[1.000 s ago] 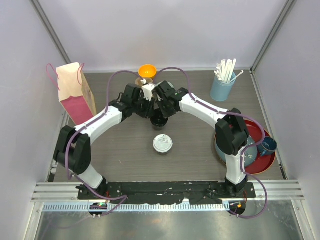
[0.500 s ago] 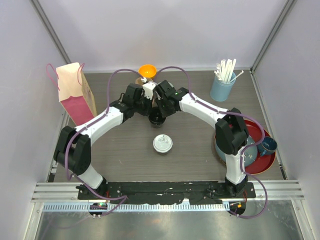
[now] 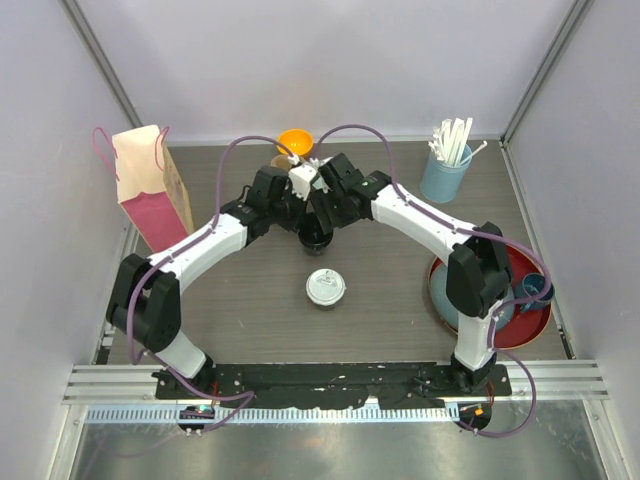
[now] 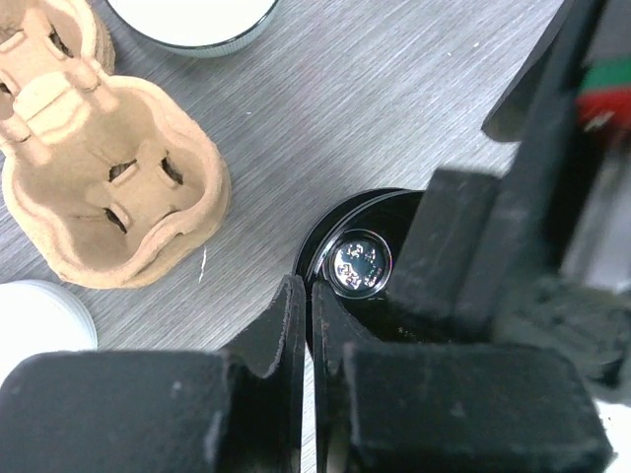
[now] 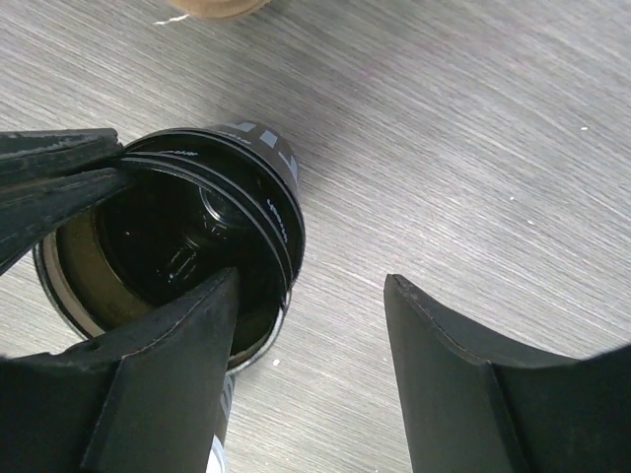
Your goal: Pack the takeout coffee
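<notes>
A small black cup (image 3: 316,238) stands open, without a lid, at mid-table where both arms meet. My left gripper (image 4: 308,291) is shut on its rim (image 4: 325,222), the fingers pinching the wall; the right wrist view shows them at the cup's left side (image 5: 54,182). My right gripper (image 5: 314,281) is open: one finger (image 5: 187,335) hangs over the cup's (image 5: 251,172) mouth, the other (image 5: 463,365) over bare table. A second black cup with a white lid (image 3: 325,288) stands nearer the arm bases, untouched.
A brown pulp cup carrier (image 4: 108,187) lies just beyond the open cup, with a white lid and a pale green bowl beside it. A pink paper bag (image 3: 150,185) stands far left. An orange bowl (image 3: 294,142), a straw tumbler (image 3: 445,170) and a red tray (image 3: 530,320) with a mug are also present.
My right gripper has opened and let go of the open cup. My left gripper has closed on the cup's rim. Both wrists shifted slightly toward the back.
</notes>
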{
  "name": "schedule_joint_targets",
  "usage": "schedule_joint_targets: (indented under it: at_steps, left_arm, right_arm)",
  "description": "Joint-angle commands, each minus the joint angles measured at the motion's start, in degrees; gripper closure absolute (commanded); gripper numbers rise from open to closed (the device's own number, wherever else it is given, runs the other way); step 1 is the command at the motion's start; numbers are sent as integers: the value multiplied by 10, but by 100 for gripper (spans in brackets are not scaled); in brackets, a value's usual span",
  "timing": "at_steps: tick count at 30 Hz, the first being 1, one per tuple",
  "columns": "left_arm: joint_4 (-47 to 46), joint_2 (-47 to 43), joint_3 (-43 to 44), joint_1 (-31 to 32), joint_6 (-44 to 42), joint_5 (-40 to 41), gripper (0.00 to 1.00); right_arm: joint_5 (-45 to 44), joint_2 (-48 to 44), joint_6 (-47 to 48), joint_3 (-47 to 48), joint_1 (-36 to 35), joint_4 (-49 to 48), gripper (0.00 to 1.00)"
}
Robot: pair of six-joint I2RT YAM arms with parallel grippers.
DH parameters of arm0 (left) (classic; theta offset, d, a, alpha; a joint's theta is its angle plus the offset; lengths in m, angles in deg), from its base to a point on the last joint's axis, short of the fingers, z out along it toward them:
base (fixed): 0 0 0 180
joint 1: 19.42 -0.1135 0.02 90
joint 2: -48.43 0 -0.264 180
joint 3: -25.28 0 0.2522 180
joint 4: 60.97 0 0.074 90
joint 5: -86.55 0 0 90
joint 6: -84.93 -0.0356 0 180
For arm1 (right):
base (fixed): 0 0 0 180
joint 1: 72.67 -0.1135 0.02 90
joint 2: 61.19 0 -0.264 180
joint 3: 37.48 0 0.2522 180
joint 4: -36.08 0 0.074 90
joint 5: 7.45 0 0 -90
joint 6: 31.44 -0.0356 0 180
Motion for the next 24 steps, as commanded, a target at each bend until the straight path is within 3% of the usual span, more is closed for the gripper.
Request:
schedule_joint_targets:
  at_steps: [1, 10, 12, 14, 17, 24]
  left_arm:
    - [8, -23, 24, 5, -21, -10, 94]
    - [13, -22, 22, 5, -36, -23, 100]
    - [14, -25, 23, 5, -37, -32, 100]
    - [15, -31, 22, 5, -50, -56, 100]
    - [14, -37, 23, 4, -89, -86, 100]
    - [54, -20, 55, 5, -167, -147, 100]
  right_arm:
    - [17, -72, 16, -9, -1, -47, 34]
    - [170, -155, 4, -81, 61, -137, 35]
    - [192, -165, 8, -92, 78, -150, 37]
    - [271, -166, 16, -114, 113, -169, 42]
    - [360, -147, 44, -125, 149, -202, 47]
    - [443, -56, 88, -67, 166, -174, 50]
